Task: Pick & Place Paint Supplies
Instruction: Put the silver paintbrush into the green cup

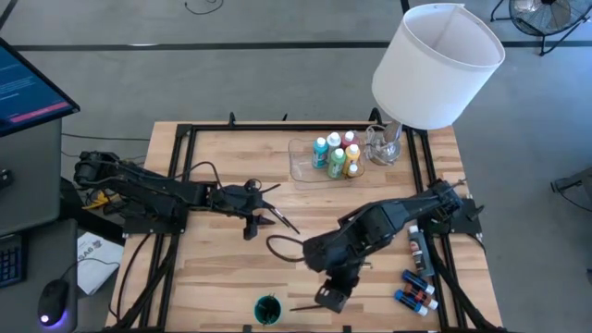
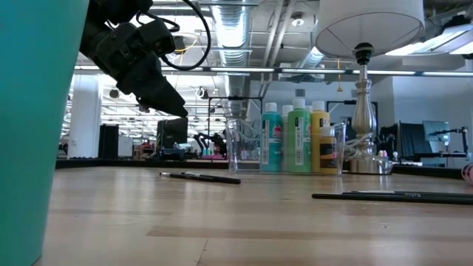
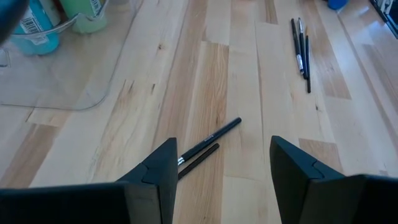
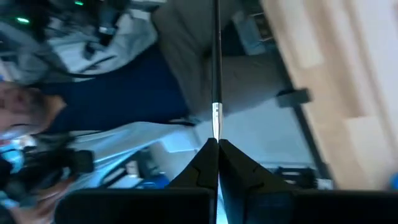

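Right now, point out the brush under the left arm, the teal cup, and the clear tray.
loose brush (image 3: 208, 140), left wrist view, middle of its dark handle.
teal cup (image 1: 267, 310), high view, its rim.
clear tray (image 1: 303, 168), high view, bare floor near its front wall.

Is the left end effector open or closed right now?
Open. In its wrist view the left end effector shows a wide gap of bare table between its fingers, hovering over two brushes without gripping them.

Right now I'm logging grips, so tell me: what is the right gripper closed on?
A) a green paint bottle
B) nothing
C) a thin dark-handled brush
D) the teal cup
C: in the right wrist view the right gripper is shut on a thin brush that sticks straight out from between its fingertips.
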Robot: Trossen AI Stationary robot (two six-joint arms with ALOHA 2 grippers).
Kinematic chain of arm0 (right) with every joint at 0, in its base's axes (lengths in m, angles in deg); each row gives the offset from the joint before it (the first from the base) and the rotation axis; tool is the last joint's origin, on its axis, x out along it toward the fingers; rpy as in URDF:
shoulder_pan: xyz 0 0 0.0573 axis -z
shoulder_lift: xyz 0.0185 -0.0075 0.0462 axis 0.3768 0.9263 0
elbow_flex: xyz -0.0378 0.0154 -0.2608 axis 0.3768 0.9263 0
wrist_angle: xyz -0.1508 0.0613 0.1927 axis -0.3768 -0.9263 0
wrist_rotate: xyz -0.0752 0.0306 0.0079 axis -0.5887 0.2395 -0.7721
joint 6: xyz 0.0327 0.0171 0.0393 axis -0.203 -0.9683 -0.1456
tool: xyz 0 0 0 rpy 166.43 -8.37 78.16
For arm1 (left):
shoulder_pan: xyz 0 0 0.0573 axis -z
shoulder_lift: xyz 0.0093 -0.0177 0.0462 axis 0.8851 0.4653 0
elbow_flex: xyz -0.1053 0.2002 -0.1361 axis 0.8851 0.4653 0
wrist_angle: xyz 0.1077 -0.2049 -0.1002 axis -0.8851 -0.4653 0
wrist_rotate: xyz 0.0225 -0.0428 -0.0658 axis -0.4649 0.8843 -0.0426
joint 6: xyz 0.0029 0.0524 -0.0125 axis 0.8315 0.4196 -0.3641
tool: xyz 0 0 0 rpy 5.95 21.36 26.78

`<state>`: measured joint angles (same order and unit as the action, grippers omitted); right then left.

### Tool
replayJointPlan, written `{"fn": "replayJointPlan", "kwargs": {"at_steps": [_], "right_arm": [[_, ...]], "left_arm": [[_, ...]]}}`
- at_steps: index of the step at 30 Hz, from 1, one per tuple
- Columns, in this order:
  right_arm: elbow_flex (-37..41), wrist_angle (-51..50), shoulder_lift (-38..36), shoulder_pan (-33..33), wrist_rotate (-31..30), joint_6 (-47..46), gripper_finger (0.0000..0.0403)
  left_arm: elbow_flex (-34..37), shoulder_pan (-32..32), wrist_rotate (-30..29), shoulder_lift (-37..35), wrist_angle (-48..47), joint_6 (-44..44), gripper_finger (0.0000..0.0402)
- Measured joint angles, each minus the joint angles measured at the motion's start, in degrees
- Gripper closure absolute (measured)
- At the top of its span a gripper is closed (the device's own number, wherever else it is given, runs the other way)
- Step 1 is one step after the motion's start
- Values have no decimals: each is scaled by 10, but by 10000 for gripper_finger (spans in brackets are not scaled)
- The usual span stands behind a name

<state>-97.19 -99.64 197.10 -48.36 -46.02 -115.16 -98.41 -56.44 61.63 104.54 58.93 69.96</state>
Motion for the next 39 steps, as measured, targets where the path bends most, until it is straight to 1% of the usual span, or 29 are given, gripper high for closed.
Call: {"fn": "replayJointPlan", "kwargs": {"at_steps": [6,9,12,17,21,27,30,35,39], "right_arm": [[0,55,19,1,37,-67,403],[1,68,27,1,52,-99,403],[-2,101,34,1,67,-126,403],[-10,105,40,6,70,-164,403],[-15,107,44,16,69,-190,403],[-17,115,42,39,70,-202,403],[-17,114,44,51,72,-206,403],[-15,115,62,56,99,-214,403],[-14,117,81,56,124,-215,403]], "left_arm": [[0,0,2,0,-14,-1,248],[0,0,3,0,-33,-12,248],[0,0,4,0,-42,-25,248],[0,4,25,0,-46,-40,248],[0,18,25,0,-46,-44,248],[0,38,27,0,-54,-55,248],[0,45,27,0,-89,-61,248],[0,45,29,0,-164,-73,248],[0,45,28,0,-182,-73,248]]}}
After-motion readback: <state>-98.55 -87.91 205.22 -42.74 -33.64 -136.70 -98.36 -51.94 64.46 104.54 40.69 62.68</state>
